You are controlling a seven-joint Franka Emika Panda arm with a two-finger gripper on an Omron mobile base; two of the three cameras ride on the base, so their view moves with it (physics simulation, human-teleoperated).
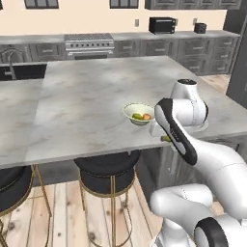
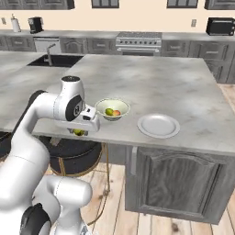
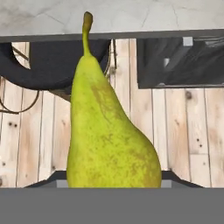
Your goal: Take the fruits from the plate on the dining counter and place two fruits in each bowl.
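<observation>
I see my gripper [image 2: 79,131] closed on a pear [image 3: 109,127] just off the counter [image 2: 151,87] edge, near the bowl [image 2: 111,109] | smooth, light, tapering; I judge its wide belly the safest grip.

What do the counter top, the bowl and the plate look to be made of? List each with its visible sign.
Dining counter top: stone-like, probably marble or an imitation; pale grey with cloudy veining, matte.
Bowl: likely glazed ceramic; smooth cream-green wall, lighter rim, no grain.
Plate: ceramic or plastic, hard to tell; plain white, smooth, shallow rim.
</observation>
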